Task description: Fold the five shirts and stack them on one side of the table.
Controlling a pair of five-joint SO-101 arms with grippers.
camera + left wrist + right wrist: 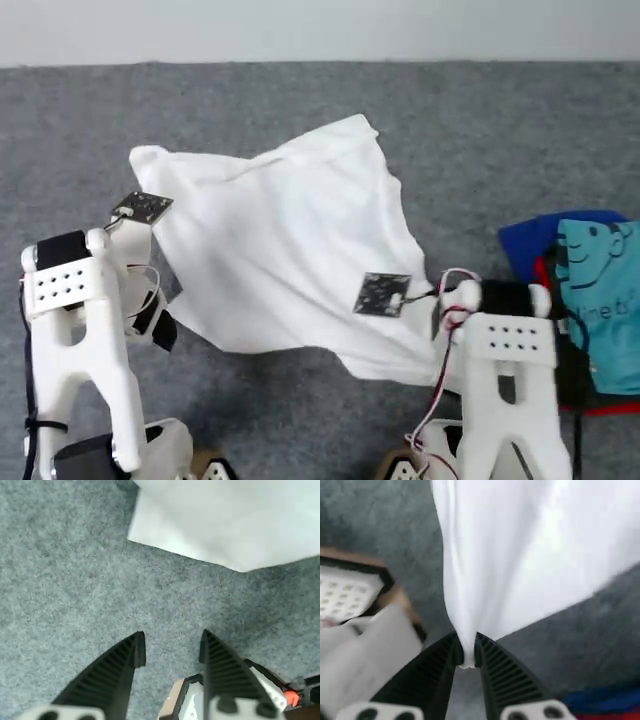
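Observation:
A white shirt (pixel 280 250) lies crumpled and partly spread in the middle of the grey table (pixel 500 130). My right gripper (pixel 467 655) is shut on a pinched fold of the white shirt (pixel 530 545), near its right front edge, and the cloth hangs stretched from the jaws. My left gripper (pixel 172 652) stands open over bare grey surface, a short way from the shirt's left front edge (pixel 235 520), with nothing between its fingers. In the high view the left arm (pixel 75 290) stands at the shirt's left side and the right arm (pixel 505 335) at its front right.
At the table's right edge lies a stack of shirts: a teal one (pixel 605 300) on top, with blue (pixel 525 240) and red (pixel 600 405) cloth showing beneath. Grey table surface stretches behind and to the left of the white shirt.

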